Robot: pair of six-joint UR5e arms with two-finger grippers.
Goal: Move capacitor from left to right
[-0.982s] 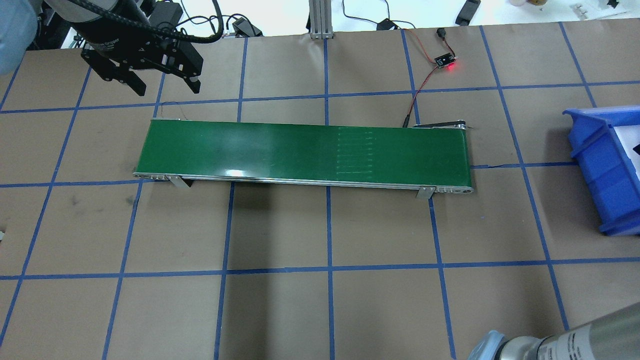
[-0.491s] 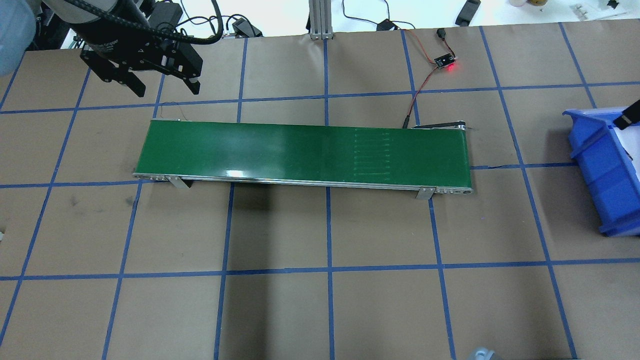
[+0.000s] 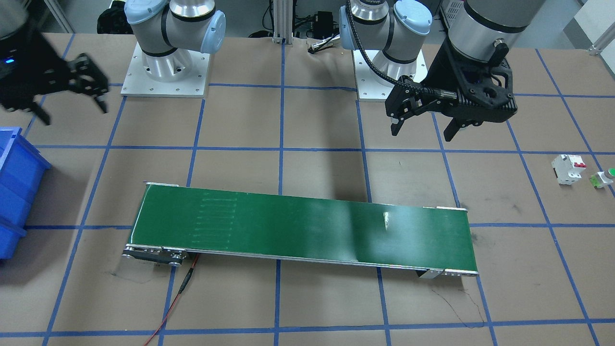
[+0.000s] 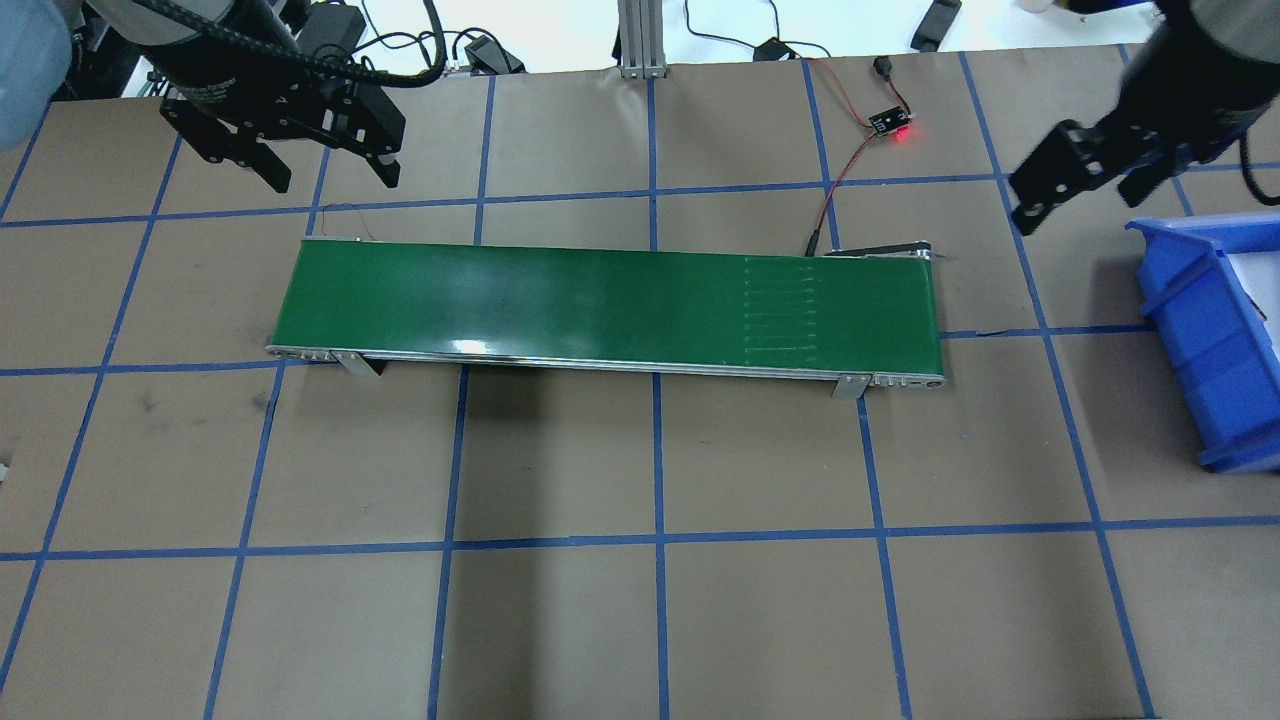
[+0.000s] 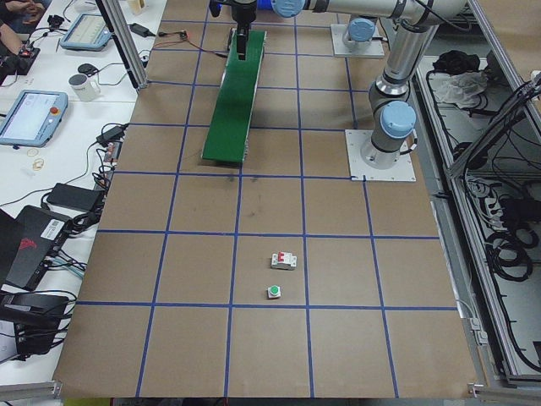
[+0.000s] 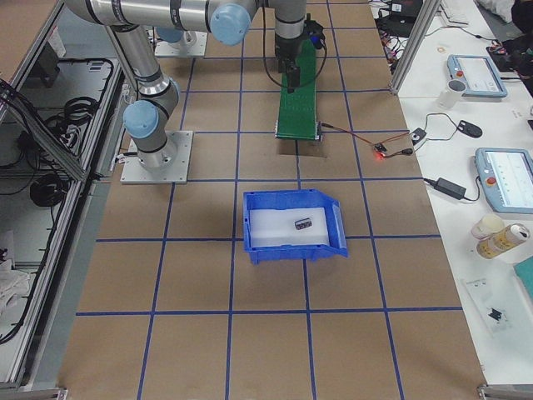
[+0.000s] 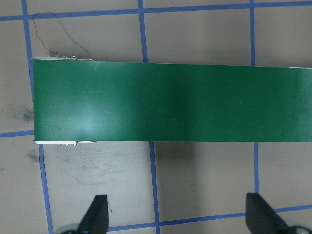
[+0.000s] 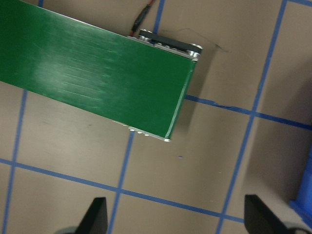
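Observation:
The capacitor (image 6: 301,223), a small black piece with pale markings, lies on the white liner inside the blue bin (image 6: 291,252) on the right side. My right gripper (image 4: 1075,200) hangs open and empty above the table between the green conveyor belt (image 4: 600,300) and the bin; its open fingers (image 8: 95,217) show in the right wrist view. My left gripper (image 4: 335,182) is open and empty, raised beyond the belt's left end; it also shows in the front view (image 3: 423,134). The belt carries nothing.
A white circuit breaker (image 3: 567,168) and a green-capped push button (image 3: 604,178) sit on the table past the belt's left end. A small board with a red light (image 4: 892,125) and its wires lie behind the belt's right end.
My right arm has swung up from the bin to above the table by the belt's right end. The belt's seam marks have shifted right. The left gripper has stayed put.

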